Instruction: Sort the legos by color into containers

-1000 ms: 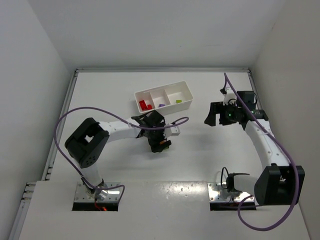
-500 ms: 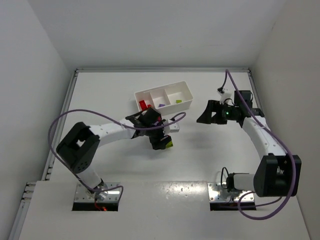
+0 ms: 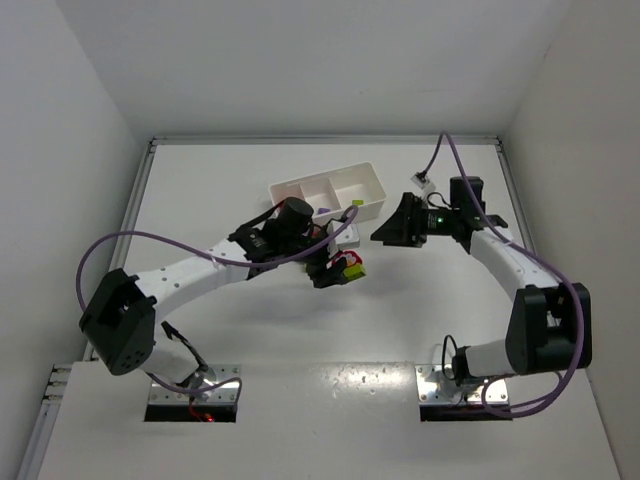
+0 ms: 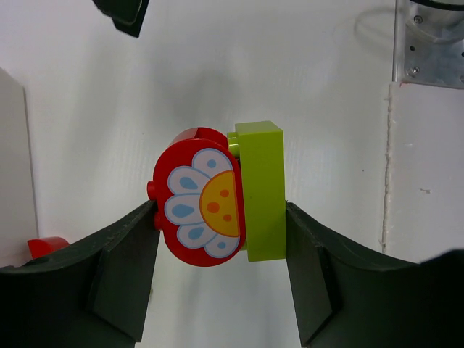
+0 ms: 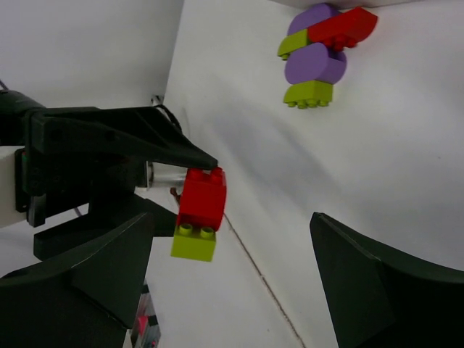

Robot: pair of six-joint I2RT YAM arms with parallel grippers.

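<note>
Legos, red stuck on lime, squarely between left fingers clenched on them; right fingers wide apart, empty.

Here's the left arm stretched forward and right, jaws pinched on a lego pair. Facing those jaws, the right arm hooks inward, jaws spread wide.

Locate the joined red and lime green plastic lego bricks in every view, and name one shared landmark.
Top external: joined red and lime green plastic lego bricks near the centre.
Left wrist: dead centre.
Right wrist: lower left of centre.
Shared landmark: the left pincer gripping them, visible in all three.
</note>
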